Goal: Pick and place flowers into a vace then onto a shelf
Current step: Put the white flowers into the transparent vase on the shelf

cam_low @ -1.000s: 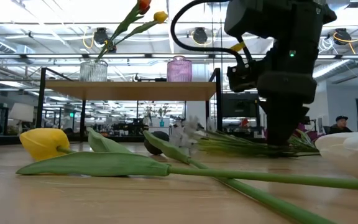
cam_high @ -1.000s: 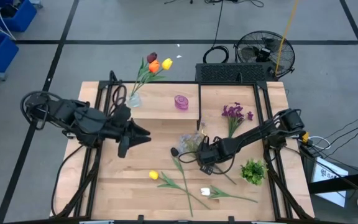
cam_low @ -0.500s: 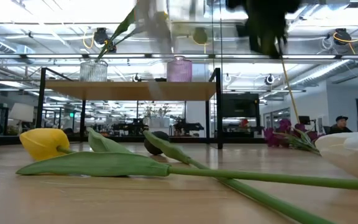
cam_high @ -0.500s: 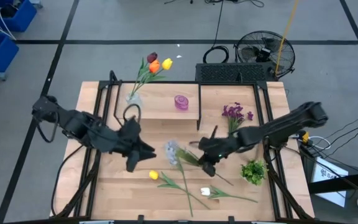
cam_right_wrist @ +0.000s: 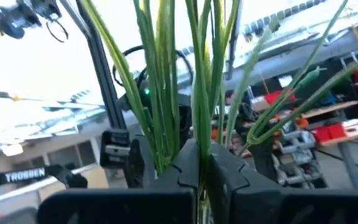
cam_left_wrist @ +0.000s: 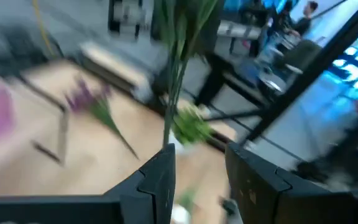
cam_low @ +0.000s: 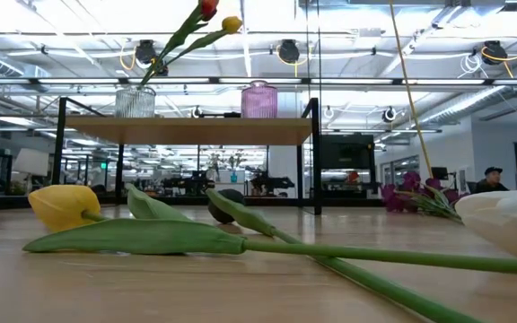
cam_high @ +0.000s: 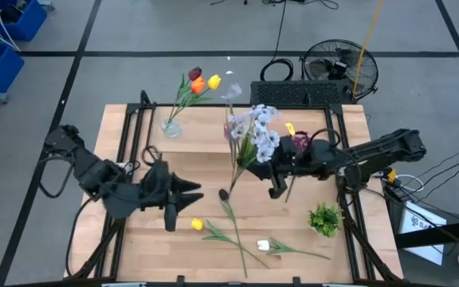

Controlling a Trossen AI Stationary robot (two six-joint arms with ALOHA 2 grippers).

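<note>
While the left arm reaches in over the table's left half, the left gripper hangs above the boards with its fingers spread and nothing between them, just above the yellow tulip lying on the wood. Behind it, the shelf carries a clear vase at its left end, from which orange, yellow and dark red tulips lean out over the floor. At table height that same vase and a pink ribbed vase stand side by side on the shelf. In front of the shelf, a dark-headed flower lies on the table with its long green stem running toward the near edge, and a white tulip lies near that edge. At the centre, the pale blue-white spray is held up above the shelf's right end. Its green stems are pinched between the pressed-together fingers of the right gripper, which sits over the table just right of the shelf. Beside this gripper the purple cluster is partly hidden by the arm. A leafy green tuft rests near the right edge.
</note>
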